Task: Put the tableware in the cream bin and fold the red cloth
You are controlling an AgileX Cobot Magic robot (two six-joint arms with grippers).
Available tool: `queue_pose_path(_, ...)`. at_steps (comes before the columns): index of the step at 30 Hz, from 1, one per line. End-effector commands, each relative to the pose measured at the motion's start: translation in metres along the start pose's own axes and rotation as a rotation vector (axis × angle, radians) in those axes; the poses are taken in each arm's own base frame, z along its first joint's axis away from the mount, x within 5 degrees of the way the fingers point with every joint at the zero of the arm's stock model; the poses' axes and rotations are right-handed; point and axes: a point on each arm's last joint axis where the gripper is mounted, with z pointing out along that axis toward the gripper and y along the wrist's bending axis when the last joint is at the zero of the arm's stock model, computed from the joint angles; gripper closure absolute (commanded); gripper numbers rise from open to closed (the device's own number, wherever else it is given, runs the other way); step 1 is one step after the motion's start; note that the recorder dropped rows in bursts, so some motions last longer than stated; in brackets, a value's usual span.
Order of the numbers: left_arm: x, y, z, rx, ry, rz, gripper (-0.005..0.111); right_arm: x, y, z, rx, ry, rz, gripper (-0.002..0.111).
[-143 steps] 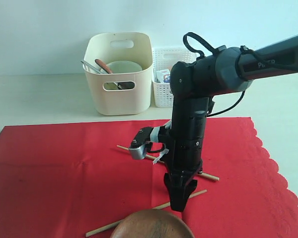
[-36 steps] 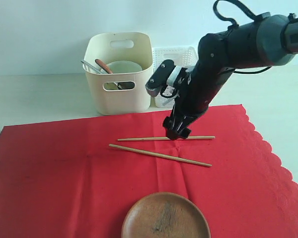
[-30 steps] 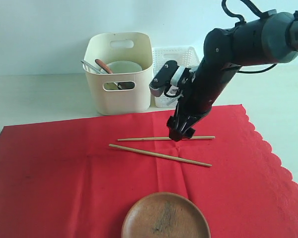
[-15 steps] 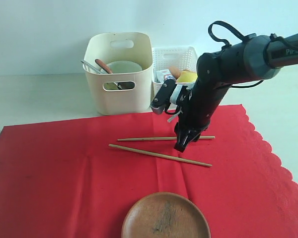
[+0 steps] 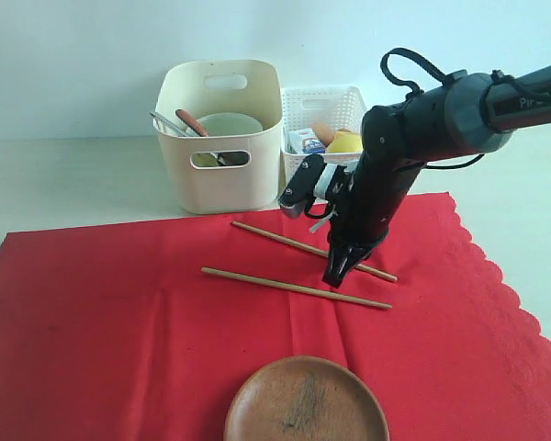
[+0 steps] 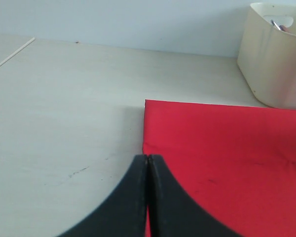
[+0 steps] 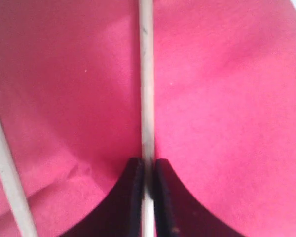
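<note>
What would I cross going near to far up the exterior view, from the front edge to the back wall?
round brown plate → near chopstick, lying loose → far chopstick, pinched by the right pincer → cream bin. The white basket sits level with the bin, so it is left out.

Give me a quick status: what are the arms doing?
Right fingers shut on one chopstick. Left fingers shut, empty. Other chopstick, brown plate lie on red cloth. Path to cream bin clear.
</note>
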Motion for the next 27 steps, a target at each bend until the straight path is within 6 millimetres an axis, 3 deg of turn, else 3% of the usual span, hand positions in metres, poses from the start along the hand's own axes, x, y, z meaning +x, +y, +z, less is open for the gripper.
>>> queue_pose_path(1, -0.002, 0.0, 0.0, 0.005, -0.018, 0.007, 0.106, 0.0, -0.001, -0.02, -0.005, 0.005, 0.01, 0.108)
queue_pose_path(5, -0.002, 0.0, 0.0, 0.005, -0.018, 0.007, 0.106, 0.001, 0.001, -0.029, -0.021, 0.016, -0.009, 0.108)
queue_pose_path(14, -0.002, 0.0, 0.0, 0.005, -0.018, 0.007, 0.106, -0.001, 0.014, -0.024, -0.093, 0.0, -0.077, 0.108)
queue_pose_path(21, -0.002, 0.0, 0.0, 0.005, -0.018, 0.007, 0.106, -0.001, 0.015, -0.015, -0.096, 0.003, -0.082, 0.093)
queue_pose_path(27, -0.002, 0.0, 0.0, 0.005, -0.018, 0.007, 0.106, 0.003, 0.017, -0.001, -0.12, 0.033, -0.082, 0.09)
